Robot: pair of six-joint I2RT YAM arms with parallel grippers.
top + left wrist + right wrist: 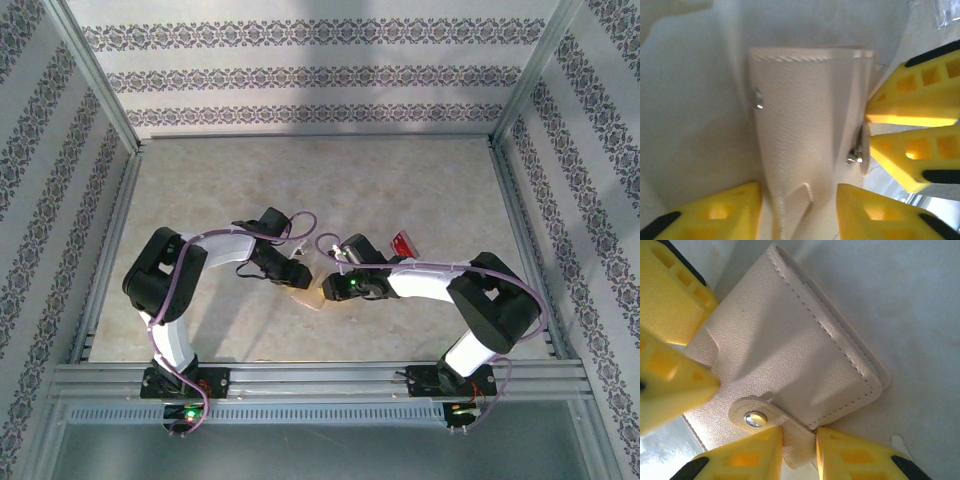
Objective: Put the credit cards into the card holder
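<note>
The tan card holder (pixel 790 355) lies folded on the table between both grippers, its snap tab (pixel 757 416) unfastened. My right gripper (pixel 799 452) is partly open around the tab's strap at the holder's edge. My left gripper (pixel 800 215) stands open, one yellow finger on each side of the card holder (pixel 810 125), reaching in from the opposite side. From above, both grippers meet at the card holder (pixel 312 298) in the middle of the table. A red credit card (pixel 403 243) lies behind the right arm. A corner of a clear credit card (pixel 947 12) shows on the table past the holder.
The marbled table top (pixel 250 190) is boxed in by patterned walls with a metal frame (pixel 320 135). A rail (pixel 320 378) runs along the near edge by both arm bases. The right gripper's fingers (pixel 915 105) crowd the holder's right side in the left wrist view.
</note>
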